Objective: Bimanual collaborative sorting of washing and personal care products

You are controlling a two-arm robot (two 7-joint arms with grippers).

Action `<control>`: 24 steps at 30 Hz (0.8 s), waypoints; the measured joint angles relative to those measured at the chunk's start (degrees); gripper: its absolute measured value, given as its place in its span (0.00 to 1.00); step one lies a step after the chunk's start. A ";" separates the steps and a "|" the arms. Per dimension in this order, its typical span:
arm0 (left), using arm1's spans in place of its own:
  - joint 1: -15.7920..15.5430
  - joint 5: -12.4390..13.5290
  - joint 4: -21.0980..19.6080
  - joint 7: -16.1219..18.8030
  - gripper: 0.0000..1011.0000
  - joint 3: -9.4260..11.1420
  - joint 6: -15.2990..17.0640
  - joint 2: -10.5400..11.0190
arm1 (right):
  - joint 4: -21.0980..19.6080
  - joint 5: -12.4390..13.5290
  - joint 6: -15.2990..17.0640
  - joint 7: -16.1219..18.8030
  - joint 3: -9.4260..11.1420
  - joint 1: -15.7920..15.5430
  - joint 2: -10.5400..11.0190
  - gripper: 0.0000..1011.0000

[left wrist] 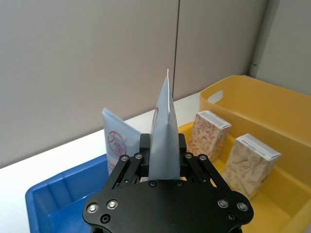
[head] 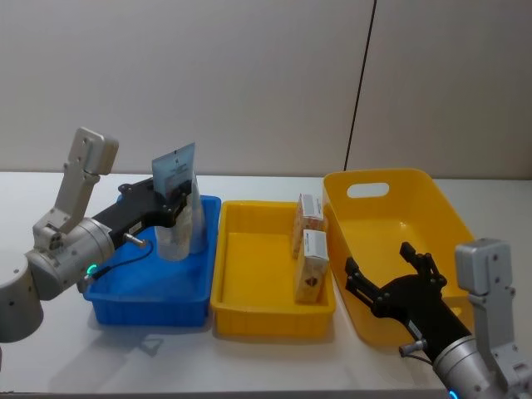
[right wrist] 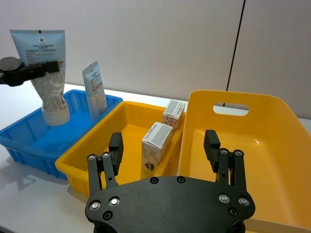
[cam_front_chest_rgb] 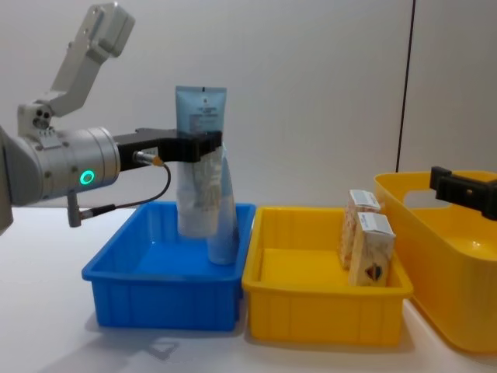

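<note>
A tall pale-blue tube (head: 173,218) with a greyish lower part hangs upright over the blue bin (head: 150,309), and my left gripper (head: 178,198) is shut on its upper part. In the chest view the tube (cam_front_chest_rgb: 200,175) hangs in that gripper (cam_front_chest_rgb: 206,146) with its base about level with the bin's rim. A second tube (cam_front_chest_rgb: 225,225) stands in the bin right beside it. Two cream cartons (head: 309,214) (head: 312,268) stand along the right wall of the middle yellow tray (head: 249,320). My right gripper (head: 391,278) is open above the large yellow bin (head: 432,208), holding nothing.
The blue bin, the yellow tray and the large yellow bin with a handle slot (head: 367,189) stand side by side on the white table (head: 50,366). A plain wall rises close behind them. Bare table lies in front of the bins.
</note>
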 joint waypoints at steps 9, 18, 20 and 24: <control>1.62 -1.35 -4.76 -1.89 0.26 0.12 1.21 0.21 | 0.00 0.00 0.00 0.00 0.00 0.00 0.00 0.99; 1.36 -3.41 -5.45 -5.53 0.26 0.95 0.84 -1.11 | 0.00 0.00 0.00 0.00 0.00 0.00 0.00 0.99; 0.95 -3.92 -4.96 -6.73 0.26 1.27 0.51 -1.61 | 0.00 0.00 0.00 0.00 0.00 0.00 0.00 0.99; 0.16 -4.82 -3.91 -9.04 0.26 1.83 -0.15 -2.44 | 0.00 0.00 0.00 0.00 0.00 0.00 0.00 0.99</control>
